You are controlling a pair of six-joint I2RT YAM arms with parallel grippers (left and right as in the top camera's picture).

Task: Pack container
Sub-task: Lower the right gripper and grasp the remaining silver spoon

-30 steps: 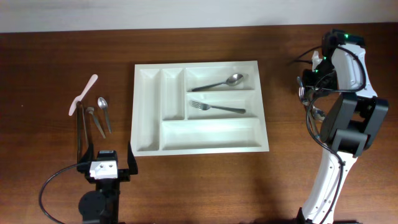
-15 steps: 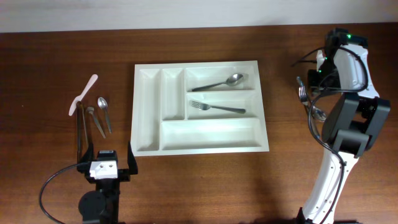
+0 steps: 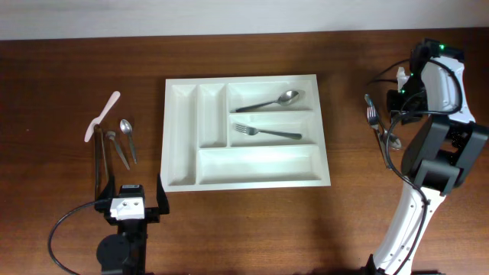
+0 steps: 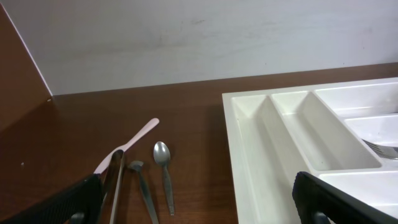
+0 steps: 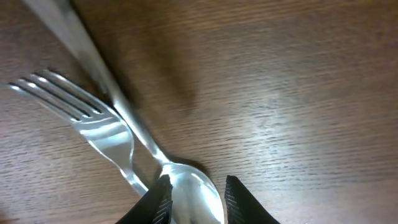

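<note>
Robotics lab bench, bare brown wooden table (image 3: pixel 61 61), plain white wall (image 4: pixel 186 37), cabled robot arm (image 3: pixel 439 153)

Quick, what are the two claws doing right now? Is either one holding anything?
Left gripper: open, holding nothing.
Right gripper: part open above the bowl of a spoon, holding nothing.

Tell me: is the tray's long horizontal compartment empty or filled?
Empty: the long compartment shows only bare white floor in the overhead view.
</note>
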